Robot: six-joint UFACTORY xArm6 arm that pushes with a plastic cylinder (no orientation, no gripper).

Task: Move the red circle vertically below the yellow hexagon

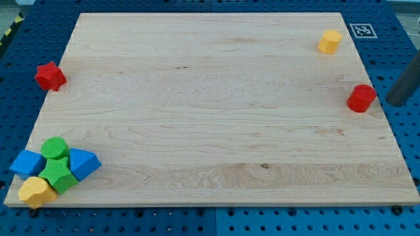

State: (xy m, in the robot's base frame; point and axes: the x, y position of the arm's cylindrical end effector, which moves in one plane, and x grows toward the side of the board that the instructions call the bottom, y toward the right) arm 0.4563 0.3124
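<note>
Wood counter (216,105): pale plank board sitting on blue pegboard (20,65), filling most of the view.
Red circle (361,98): sitting at the view's right edge of the counter, about mid-height, upright.
Yellow hexagon (330,41): lying near the view's top right corner, above and slightly to the view's left of the red circle, the two well apart.
My tip (396,103): dark rod coming in from the view's right, its lower end resting just off the counter's right edge over the pegboard, just beside the red circle on its right, w/ a small gap showing, not touching.
Hand: rod only, nothing gripping or holding anything.
Red star (50,76): sitting at the view's left edge, upper half, straddling the counter's rim, alone.
Bottom-left cluster: 2 green blocks (56,148) (59,174), shapes unclear, packing together w/ a blue block (27,162) on the view's left, a blue block (83,162) on the right, and a yellow block (36,191) at the very corner, all touching or nearly so.
Marker tag (363,30): black-and-white square lying off the counter by the top right corner.
</note>
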